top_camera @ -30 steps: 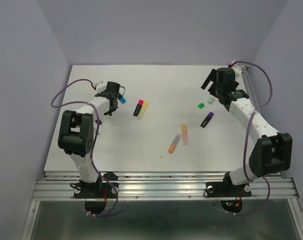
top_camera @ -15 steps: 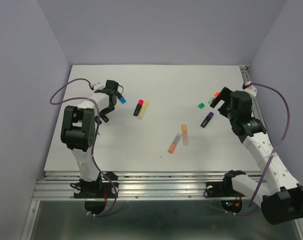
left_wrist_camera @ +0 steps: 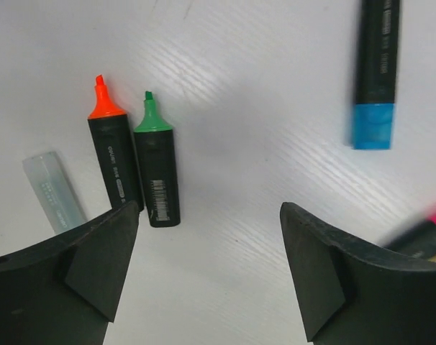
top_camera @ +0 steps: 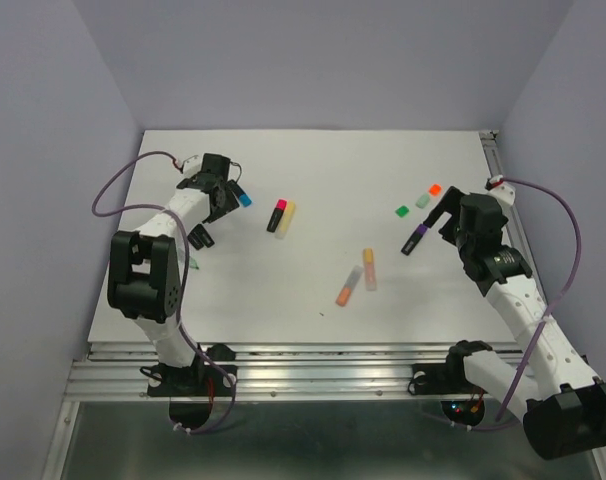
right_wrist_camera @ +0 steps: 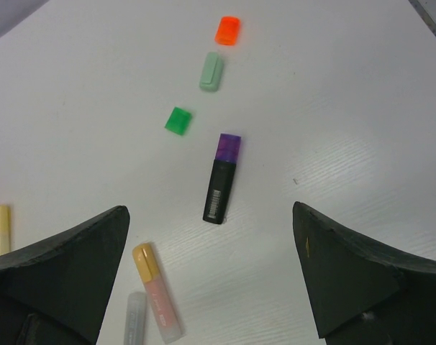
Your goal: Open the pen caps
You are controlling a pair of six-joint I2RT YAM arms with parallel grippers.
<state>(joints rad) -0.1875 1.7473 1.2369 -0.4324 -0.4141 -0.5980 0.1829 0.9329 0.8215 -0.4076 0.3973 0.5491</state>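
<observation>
Pen caps (top_camera: 422,200) check: where do we have them versus the grippers right now? — benchrat

We've got three loose on the table (top_camera: 313,170), right side. In the right wrist view the green cap (right_wrist_camera: 178,120) sits at 11 o'clock from the right gripper (right_wrist_camera: 209,208), with the mint cap (right_wrist_camera: 211,71) and orange cap (right_wrist_camera: 228,30) further out at 12. The purple cap (right_wrist_camera: 229,146) is on a black barrel (right_wrist_camera: 216,194) lying just ahead of the fingers at 12, cap end pointing away. That gripper's spread wide, nothing in it. — yamfan

And our left side? — benchrat

Our left gripper (left_wrist_camera: 211,208) is gaping too, bare table between the fingers. In its wrist view we see the blue cap (left_wrist_camera: 371,126) seated on its pen (left_wrist_camera: 376,50) at 2 o'clock, apart from the right finger. At 10, just beside the left finger, an orange-tipped marker (left_wrist_camera: 114,158) and a green-tipped marker (left_wrist_camera: 157,172) lie side by side, tips bare. There's a pale see-through piece (left_wrist_camera: 54,190) at 9, and we can't tell if that's a cap or a barrel. From above, a pink cap (top_camera: 281,205) and a yellow cap (top_camera: 290,207) sit on their pens at 3 o'clock from that gripper. — yamfan
</observation>
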